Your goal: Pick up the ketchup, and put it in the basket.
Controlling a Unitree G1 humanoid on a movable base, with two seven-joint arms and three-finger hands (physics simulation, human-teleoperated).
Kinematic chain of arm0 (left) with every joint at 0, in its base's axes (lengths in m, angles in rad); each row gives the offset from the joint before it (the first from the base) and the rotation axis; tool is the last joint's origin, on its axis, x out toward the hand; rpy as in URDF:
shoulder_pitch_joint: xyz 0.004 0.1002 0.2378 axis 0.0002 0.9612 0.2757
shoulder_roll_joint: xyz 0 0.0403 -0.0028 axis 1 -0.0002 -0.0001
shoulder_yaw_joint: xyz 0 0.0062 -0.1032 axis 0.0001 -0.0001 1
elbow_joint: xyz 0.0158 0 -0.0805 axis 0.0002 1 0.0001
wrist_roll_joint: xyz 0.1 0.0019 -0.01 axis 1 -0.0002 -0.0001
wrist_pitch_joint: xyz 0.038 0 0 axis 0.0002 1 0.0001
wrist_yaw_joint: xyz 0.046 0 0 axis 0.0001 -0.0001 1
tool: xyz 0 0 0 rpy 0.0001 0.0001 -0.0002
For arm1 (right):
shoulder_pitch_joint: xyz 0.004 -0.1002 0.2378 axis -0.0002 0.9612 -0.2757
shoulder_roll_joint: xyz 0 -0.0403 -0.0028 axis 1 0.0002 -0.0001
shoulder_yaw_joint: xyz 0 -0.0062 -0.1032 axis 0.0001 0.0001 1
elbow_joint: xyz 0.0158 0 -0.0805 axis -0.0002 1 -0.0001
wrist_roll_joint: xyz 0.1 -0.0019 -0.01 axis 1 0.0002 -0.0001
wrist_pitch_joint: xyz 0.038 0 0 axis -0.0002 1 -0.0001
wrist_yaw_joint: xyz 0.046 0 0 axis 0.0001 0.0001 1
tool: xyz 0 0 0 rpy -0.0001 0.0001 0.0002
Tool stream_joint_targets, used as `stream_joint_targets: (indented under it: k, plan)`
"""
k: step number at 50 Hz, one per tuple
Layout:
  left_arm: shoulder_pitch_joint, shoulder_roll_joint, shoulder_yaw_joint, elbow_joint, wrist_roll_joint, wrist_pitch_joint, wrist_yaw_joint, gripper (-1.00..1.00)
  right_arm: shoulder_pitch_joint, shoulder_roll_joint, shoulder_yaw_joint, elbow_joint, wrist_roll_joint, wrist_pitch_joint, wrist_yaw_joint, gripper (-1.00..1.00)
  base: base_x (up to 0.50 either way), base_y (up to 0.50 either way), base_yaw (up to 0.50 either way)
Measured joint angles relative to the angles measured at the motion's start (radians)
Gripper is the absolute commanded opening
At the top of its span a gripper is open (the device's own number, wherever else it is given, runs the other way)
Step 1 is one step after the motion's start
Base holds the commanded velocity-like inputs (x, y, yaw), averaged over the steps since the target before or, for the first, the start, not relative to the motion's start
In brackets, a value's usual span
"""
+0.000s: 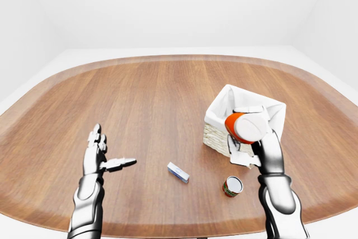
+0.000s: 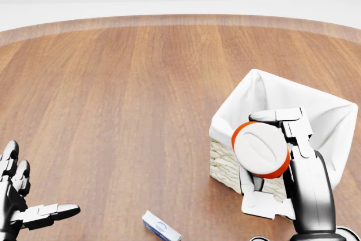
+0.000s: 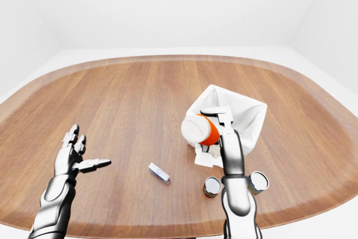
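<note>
The ketchup bottle [image 2: 260, 149] is orange-red with a white round end that faces the camera. My right hand [image 2: 293, 131] is shut on it and holds it on its side, above the near wall of the basket. The basket [image 2: 225, 165] is woven, with a white cloth liner [image 2: 254, 97], and stands at the table's right in the head view. The bottle hides part of the basket's inside. My left hand [image 1: 103, 152] is open and empty, above the table at the lower left of the left-eye view, far from the basket.
A small white and blue box [image 1: 178, 172] lies on the wooden table [image 1: 145, 99] between my hands. Two cans [image 3: 212, 186] [image 3: 258, 182] stand beside my right forearm, near the table's lower edge in the right-eye view.
</note>
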Motion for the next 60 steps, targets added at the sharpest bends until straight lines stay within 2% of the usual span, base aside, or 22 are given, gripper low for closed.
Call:
stream_joint_targets:
  k: [13,26,60]
  plan:
    - [0.0,0.002,0.004,-0.003,-0.005,0.0,-0.006,1.0,-0.05,-0.003,-0.023,-0.076,-0.034,0.004,0.036,-1.0,0.0,0.0,0.0]
    - [-0.001,0.004,0.006,0.0,-0.006,0.0,-0.008,1.0,-0.159,-0.027,-0.082,-0.067,-0.086,0.004,0.085,-1.0,0.0,0.0,0.0]
    - [-0.011,0.007,-0.002,0.031,-0.001,0.0,-0.004,1.0,-0.446,-0.183,-0.22,0.226,-0.196,0.004,0.141,-1.0,0.0,0.0,0.0]
